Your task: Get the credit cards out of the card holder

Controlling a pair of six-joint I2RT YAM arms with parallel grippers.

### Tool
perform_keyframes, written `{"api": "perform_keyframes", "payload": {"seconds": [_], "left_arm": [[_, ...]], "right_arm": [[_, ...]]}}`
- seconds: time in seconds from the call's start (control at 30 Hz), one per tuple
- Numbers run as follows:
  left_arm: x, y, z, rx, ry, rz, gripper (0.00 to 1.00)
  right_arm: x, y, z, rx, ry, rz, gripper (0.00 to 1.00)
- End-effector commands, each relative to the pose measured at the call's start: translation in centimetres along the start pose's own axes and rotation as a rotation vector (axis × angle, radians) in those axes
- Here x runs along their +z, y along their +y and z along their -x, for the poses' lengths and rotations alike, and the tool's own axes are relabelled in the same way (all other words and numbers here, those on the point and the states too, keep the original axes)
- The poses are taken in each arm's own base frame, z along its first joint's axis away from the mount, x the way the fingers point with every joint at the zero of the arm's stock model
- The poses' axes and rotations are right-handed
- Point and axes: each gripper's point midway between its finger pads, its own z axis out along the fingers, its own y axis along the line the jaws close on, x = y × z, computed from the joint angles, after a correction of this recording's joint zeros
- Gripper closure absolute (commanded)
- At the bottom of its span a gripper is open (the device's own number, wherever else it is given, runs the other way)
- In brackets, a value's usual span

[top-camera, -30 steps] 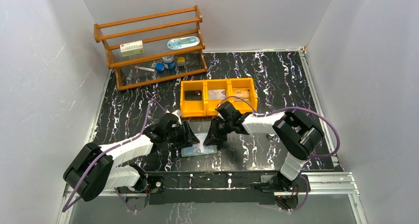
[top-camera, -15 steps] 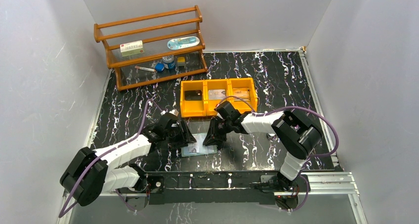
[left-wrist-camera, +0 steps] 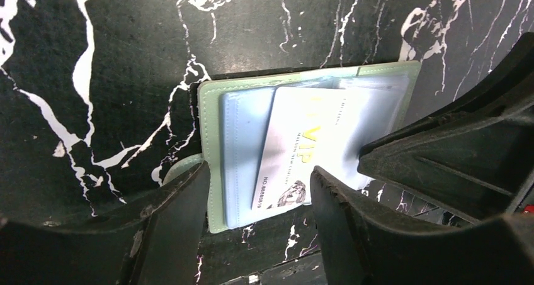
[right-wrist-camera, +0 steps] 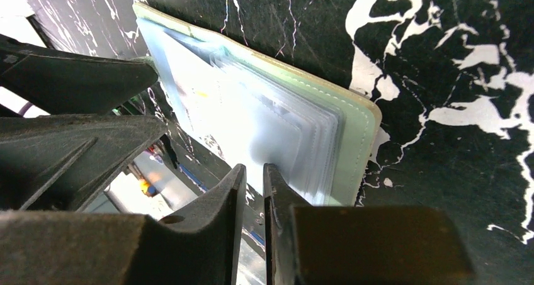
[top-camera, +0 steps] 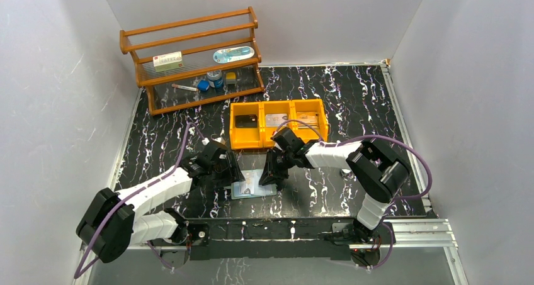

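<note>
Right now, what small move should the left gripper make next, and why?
Probably close the left gripper on the white VIP card. Its open jaws straddle the card's near end, which lies askew and looks partly out of its sleeve. The right gripper seems to pinch the clear sleeves of the card holder, steadying it.

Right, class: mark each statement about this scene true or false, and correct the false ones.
1. The card holder lies on the table between the left gripper and the right gripper. True.
2. The orange bin has four compartments. False: it has three.
3. A pale card marked VIP shows inside the holder. True.
4. The left gripper's jaws are shut tight. False: they stand open at the holder's edge.
</note>
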Motion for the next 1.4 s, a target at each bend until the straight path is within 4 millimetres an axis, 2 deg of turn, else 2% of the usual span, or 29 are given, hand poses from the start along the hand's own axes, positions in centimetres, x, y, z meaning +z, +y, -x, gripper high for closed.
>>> {"api": "perform_keyframes", "payload": {"seconds": [0.0, 0.17, 0.4, 0.53, 0.6, 0.7, 0.87, 0.97, 1.13, 1.23, 1.37], "left_arm": [[-0.7, -1.3, 1.0, 0.076, 0.004, -0.02, 0.42], [-1.1, -2.8, 1.7, 0.085, -0.008, -0.075, 0.43], [-0.9, -2.4, 1.2, 0.092, 0.014, -0.062, 0.42], [-0.6, -2.9, 0.8, 0.087, 0.025, -0.107, 0.43], [-0.7, -3.6, 0.6, 0.092, 0.039, -0.143, 0.44], [-0.5, -3.9, 0.3, 0.084, 0.056, -0.157, 0.43], [0.4, -2.0, -0.7, 0.059, 0.087, -0.081, 0.41], [0.8, -1.1, -0.9, 0.048, 0.085, -0.05, 0.4], [1.4, -2.5, -1.8, 0.042, 0.118, -0.148, 0.41], [1.7, -3.1, -2.6, 0.032, 0.158, -0.197, 0.44], [2.1, -2.8, -3.7, -0.015, 0.19, -0.213, 0.49]], "right_arm": [[-0.6, 0.3, 1.0, -0.057, -0.038, -0.031, 0.76], [-1.0, 1.7, 1.6, -0.08, -0.055, -0.002, 0.77], [-1.7, 4.4, 2.2, -0.138, -0.085, 0.041, 0.72], [-0.7, 5.0, 1.8, -0.147, -0.045, 0.084, 0.71], [0.5, 3.8, 1.7, -0.107, -0.02, 0.035, 0.71], [1.4, -0.1, 1.3, -0.028, -0.011, -0.125, 0.68], [1.3, -4.3, -0.2, 0.017, -0.024, -0.234, 0.67], [1.3, -6.2, -1.0, 0.038, -0.022, -0.273, 0.67], [2.2, -7.0, -2.2, 0.073, 0.026, -0.246, 0.68], [2.4, -7.1, -2.3, 0.085, 0.03, -0.234, 0.69], [2.3, -7.2, -2.3, 0.094, 0.029, -0.226, 0.69]]}}
